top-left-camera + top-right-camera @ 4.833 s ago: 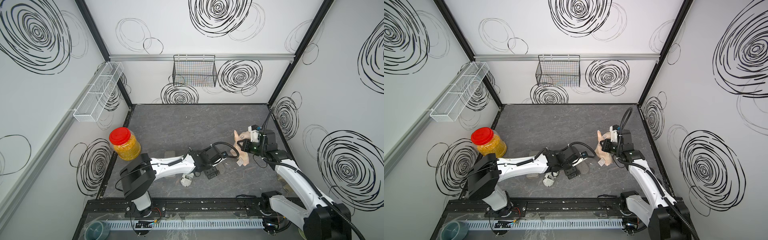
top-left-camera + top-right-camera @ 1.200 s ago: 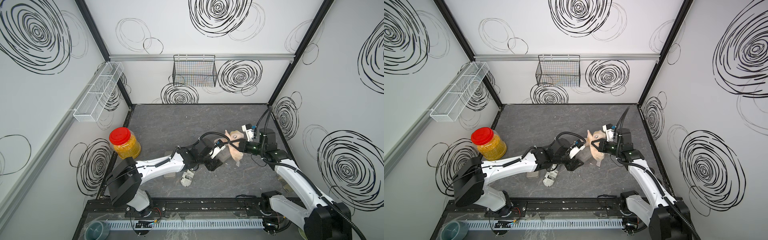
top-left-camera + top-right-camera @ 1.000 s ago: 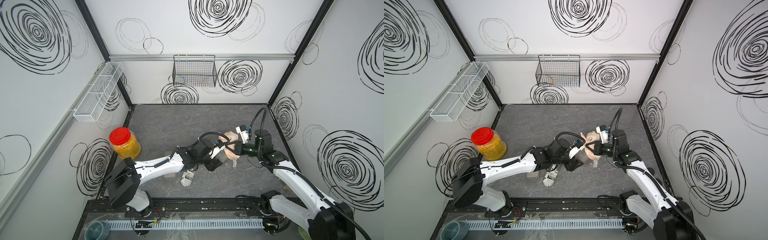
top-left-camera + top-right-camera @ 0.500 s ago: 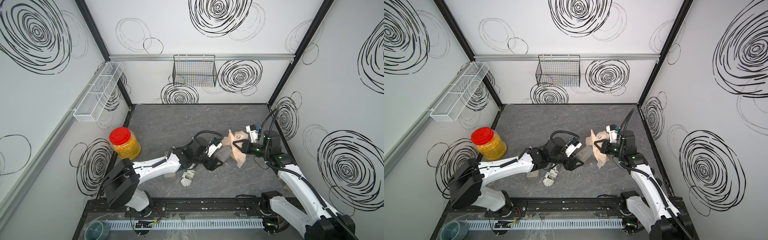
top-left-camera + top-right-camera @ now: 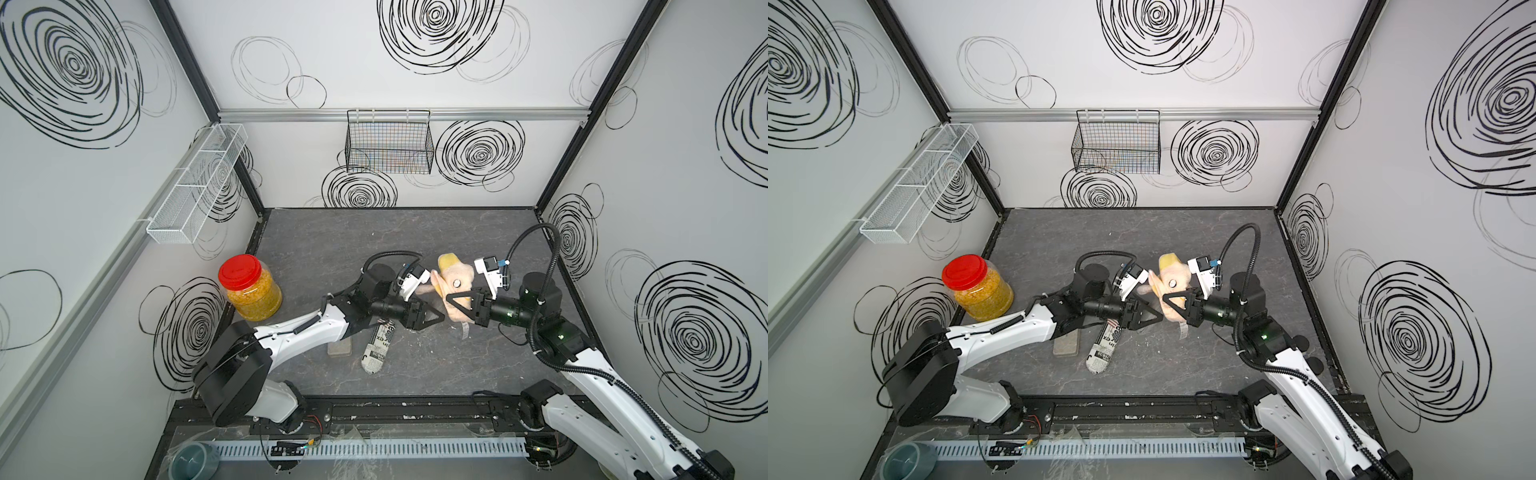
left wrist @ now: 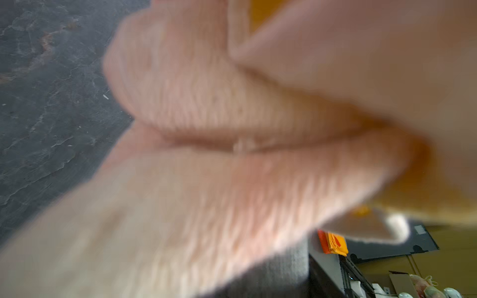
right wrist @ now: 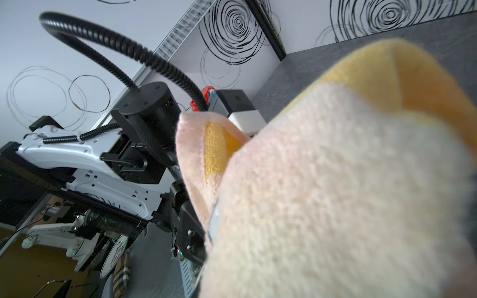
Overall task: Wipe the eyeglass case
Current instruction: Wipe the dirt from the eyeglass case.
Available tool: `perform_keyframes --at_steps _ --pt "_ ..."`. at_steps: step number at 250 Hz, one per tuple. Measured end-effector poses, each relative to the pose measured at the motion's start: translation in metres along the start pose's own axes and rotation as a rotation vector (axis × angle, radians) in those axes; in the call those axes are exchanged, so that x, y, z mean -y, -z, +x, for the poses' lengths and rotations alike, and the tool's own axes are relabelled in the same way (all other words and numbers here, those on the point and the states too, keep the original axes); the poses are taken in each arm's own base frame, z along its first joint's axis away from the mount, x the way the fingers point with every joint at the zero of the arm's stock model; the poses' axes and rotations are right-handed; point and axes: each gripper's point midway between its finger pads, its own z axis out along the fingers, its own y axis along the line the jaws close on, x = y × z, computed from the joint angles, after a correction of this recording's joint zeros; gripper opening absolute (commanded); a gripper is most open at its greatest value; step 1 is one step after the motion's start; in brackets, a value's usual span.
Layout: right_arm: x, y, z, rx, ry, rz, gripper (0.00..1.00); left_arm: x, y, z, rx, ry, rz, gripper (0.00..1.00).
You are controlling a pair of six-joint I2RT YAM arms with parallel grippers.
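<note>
- The cloth (image 5: 455,278) is held raised off the table (image 5: 332,241), up and to the right-arm side of the eyeglass case (image 5: 376,351). It is pinched by the pressed-together right gripper (image 5: 451,300), probably so that it can be wiped over the case.
- The left gripper (image 5: 438,319) is closed around the case, holding it raised too, next to the cloth. No cloth is pinched in it.
- A print-covered thing is seen lying flat on the table, just beside a flat pad (image 5: 340,347).
- Open table is offered beyond the case, and the jar (image 5: 249,286) is placed well apart.

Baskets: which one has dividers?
The white basket: long and split into three compartments. The black basket is a single undivided bin.
</note>
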Motion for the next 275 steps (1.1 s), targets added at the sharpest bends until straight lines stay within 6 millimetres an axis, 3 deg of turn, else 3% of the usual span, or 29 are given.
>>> perform_keyframes --at_steps 48,91,140,216,248,275 --pt "-0.001 -0.014 0.013 -0.064 0.000 -0.001 0.00 -0.002 0.005 -0.004 0.008 0.043 0.021 0.61" --pt "0.021 -0.005 -0.004 0.001 0.014 0.168 0.00 -0.008 0.008 -0.003 0.010 0.057 0.008 0.61" --pt "0.032 0.005 -0.018 0.071 0.043 0.250 0.00 -0.008 0.008 -0.001 0.009 0.052 0.006 0.61" --pt "-0.002 -0.022 0.011 -0.067 0.063 0.059 0.00 -0.007 0.008 0.002 -0.002 0.047 0.019 0.61" --pt "0.009 -0.018 0.008 -0.045 0.068 0.134 0.00 -0.007 0.008 0.003 -0.005 0.041 0.018 0.61" --pt "0.027 -0.003 -0.008 0.021 0.061 0.237 0.00 -0.009 0.009 0.005 -0.011 0.035 0.007 0.61"
